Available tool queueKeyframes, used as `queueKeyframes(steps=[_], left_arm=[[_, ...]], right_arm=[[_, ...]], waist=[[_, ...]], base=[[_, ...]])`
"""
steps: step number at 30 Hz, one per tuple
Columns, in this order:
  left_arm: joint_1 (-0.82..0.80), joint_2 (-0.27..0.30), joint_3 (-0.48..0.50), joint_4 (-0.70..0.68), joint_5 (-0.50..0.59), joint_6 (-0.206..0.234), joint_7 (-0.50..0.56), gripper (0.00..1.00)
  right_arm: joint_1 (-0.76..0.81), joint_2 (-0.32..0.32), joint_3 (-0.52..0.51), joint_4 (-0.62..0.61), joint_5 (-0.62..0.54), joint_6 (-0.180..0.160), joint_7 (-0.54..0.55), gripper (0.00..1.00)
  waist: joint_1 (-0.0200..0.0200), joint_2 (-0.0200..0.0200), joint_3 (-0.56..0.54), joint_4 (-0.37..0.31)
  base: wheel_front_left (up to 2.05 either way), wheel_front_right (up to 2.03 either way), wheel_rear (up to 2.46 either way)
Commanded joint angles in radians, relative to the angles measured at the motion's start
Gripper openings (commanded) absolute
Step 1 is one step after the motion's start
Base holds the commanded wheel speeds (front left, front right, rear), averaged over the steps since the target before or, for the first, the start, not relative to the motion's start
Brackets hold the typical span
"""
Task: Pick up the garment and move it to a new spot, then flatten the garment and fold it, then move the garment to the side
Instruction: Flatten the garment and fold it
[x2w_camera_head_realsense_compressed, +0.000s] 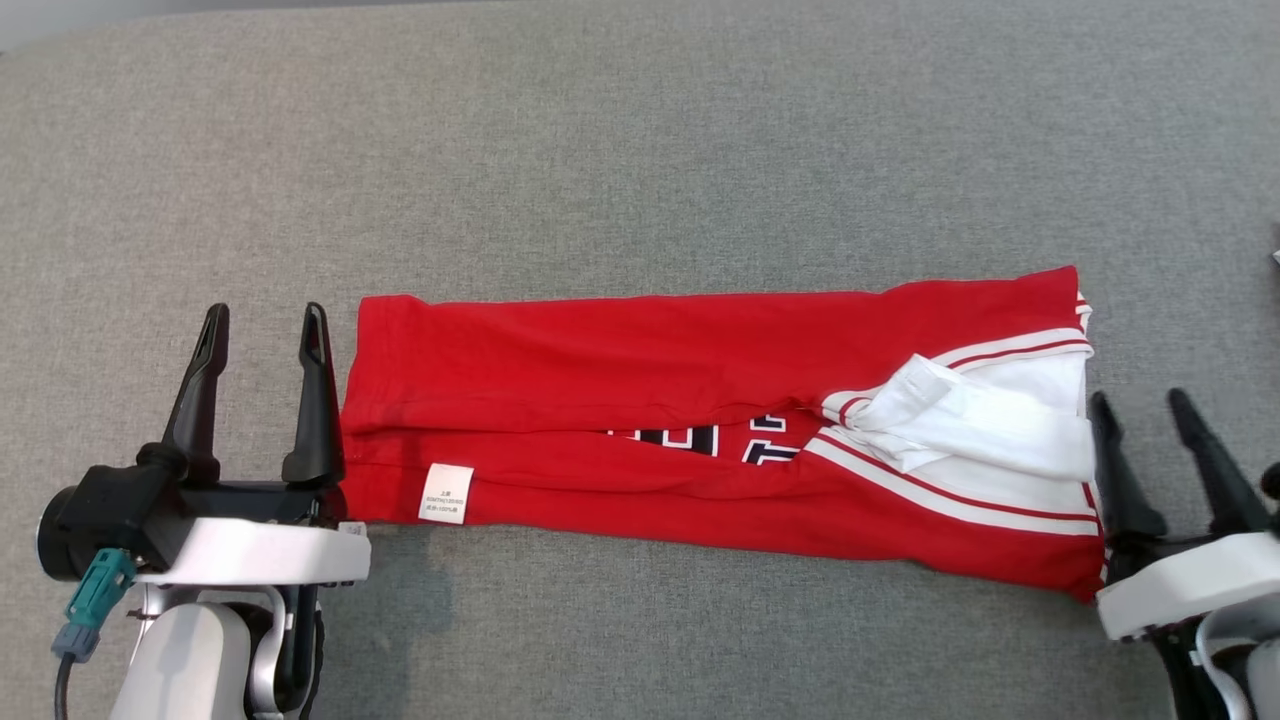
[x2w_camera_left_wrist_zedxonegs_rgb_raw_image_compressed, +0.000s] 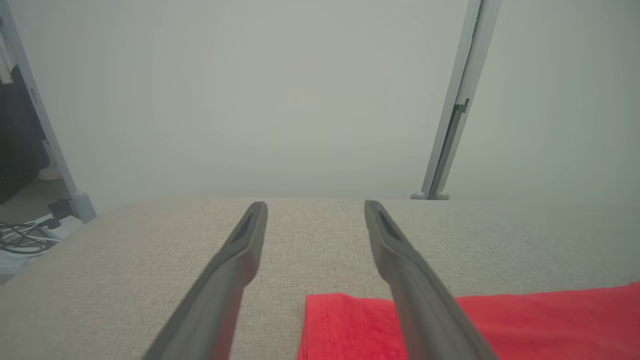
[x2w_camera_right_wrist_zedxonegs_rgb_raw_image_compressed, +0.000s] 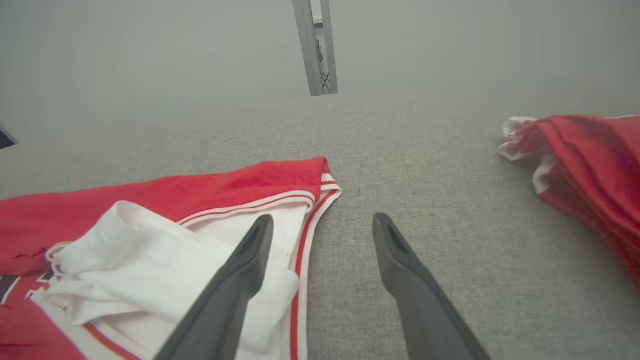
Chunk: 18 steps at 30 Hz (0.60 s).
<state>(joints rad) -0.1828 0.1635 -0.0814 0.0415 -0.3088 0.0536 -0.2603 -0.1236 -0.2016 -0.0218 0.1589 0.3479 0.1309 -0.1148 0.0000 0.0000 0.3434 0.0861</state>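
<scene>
Head view: the garment (x2w_camera_head_realsense_compressed: 620, 350), a red jersey with white striped trim, lies folded into a long band across the grey fabric surface (x2w_camera_head_realsense_compressed: 640, 150), running left to right before me. A white care label (x2w_camera_head_realsense_compressed: 446, 493) faces up near its left end. A white sleeve (x2w_camera_head_realsense_compressed: 985, 410) is bunched on top near the right end.

My left gripper (x2w_camera_head_realsense_compressed: 265, 312) sits just beside the left end, fingers spread apart, nothing between them. Its inner finger is at the cloth's edge; whether it touches I cannot tell.

My right gripper (x2w_camera_head_realsense_compressed: 1139, 398) sits at the right end, fingers apart, empty.

Right wrist view: one finger crosses the white sleeve, the other bare surface. A second heap of red-and-white cloth (x2w_camera_right_wrist_zedxonegs_rgb_raw_image_compressed: 590, 155) lies well apart at that view's right.
</scene>
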Motion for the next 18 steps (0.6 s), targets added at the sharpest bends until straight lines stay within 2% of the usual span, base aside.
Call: queueKeyframes(steps=[1, 10, 11, 12, 13, 18], left_arm=[[-0.019, 0.001, 0.003, 0.000, 0.006, -0.006, -0.004, 1.00], [-0.031, -0.021, 0.005, 0.011, 0.017, -0.026, -0.004, 1.00], [-0.031, -0.022, 0.007, 0.010, 0.019, -0.026, -0.004, 1.00], [-0.031, -0.024, 0.008, 0.009, 0.020, -0.027, -0.004, 1.00], [-0.031, -0.025, 0.010, 0.008, 0.021, -0.026, -0.004, 1.00], [-0.029, -0.029, 0.016, -0.003, 0.031, -0.033, -0.004, 1.00]], right_arm=[[-0.009, -0.009, 0.000, 0.007, 0.009, 0.000, -0.001, 1.00], [-0.032, -0.023, 0.104, 0.130, 0.030, 0.000, 0.061, 0.99], [-0.032, -0.026, 0.119, 0.134, 0.031, 0.000, 0.071, 0.54], [-0.035, -0.028, 0.125, 0.134, 0.032, 0.000, 0.072, 0.22], [-0.035, -0.030, 0.130, 0.135, 0.036, 0.000, 0.081, 0.00], [-0.048, -0.047, 0.147, 0.106, 0.042, -0.002, 0.089, 0.00]], waist=[[0.0000, 0.0000, 0.005, 0.003], [0.0000, 0.0000, 0.018, 0.006], [0.0000, 0.0000, 0.018, 0.005], [0.0000, 0.0000, 0.018, 0.004], [0.0000, 0.0000, 0.019, 0.003], [0.0000, 0.0000, 0.019, -0.007]], base=[[0.00, 0.00, 0.00], [0.00, 0.00, 0.00], [0.00, 0.00, 0.00], [0.00, 0.00, 0.00], [0.00, 0.00, 0.00], [0.00, 0.00, 0.00]])
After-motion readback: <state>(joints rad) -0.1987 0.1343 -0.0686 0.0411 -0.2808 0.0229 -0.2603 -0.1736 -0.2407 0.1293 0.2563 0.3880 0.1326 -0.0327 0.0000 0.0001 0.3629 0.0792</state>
